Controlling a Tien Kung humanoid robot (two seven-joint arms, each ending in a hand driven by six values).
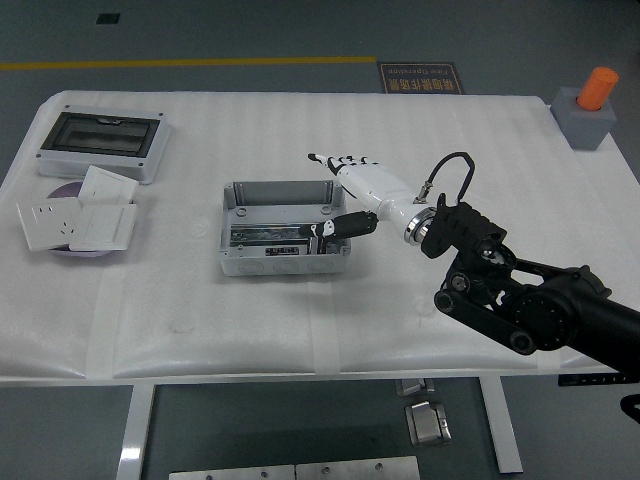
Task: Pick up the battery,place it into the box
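The grey open box [283, 195] stands in the middle of the table. My right hand [338, 192], white with black fingertips, reaches in from the right over the box's right end. Its fingers [340, 160] are spread above the box's far right corner and its thumb [352, 222] points left into the box. A small dark battery [322, 233] lies inside the box at its right end, just under the thumb tip. I cannot tell if the thumb still touches it. The left arm is out of view.
A grey enclosure with a dark window [101, 143] sits at the far left, with white socket plates [78, 218] on a purple disc in front of it. A grey block with an orange cylinder [590, 108] stands at the far right corner.
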